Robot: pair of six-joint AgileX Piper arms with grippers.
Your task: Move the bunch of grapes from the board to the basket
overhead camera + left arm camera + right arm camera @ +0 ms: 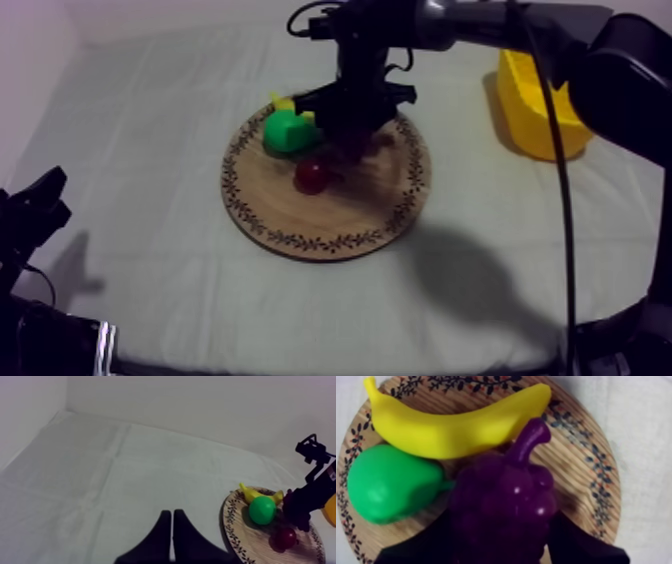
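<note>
The purple bunch of grapes [506, 496] lies on the round wooden board [586, 471], against the yellow banana [456, 426] and beside the green pear [391, 483]. My right gripper [502, 518] is down over the bunch, its black fingers [421, 546] pressed to both sides, shut on it. From above, the right gripper [355, 135] covers most of the grapes [352, 148] on the board [330, 215]. The yellow basket [540, 105] stands at the far right. My left gripper [172, 536] is shut on nothing, low at the left [35, 210].
A small red fruit [311, 176] sits on the board in front of the pear [288, 132], with the banana [283, 102] behind. The right arm [480, 25] reaches in from the upper right, passing over the basket. Bare cloth [140, 150] stretches left of the board.
</note>
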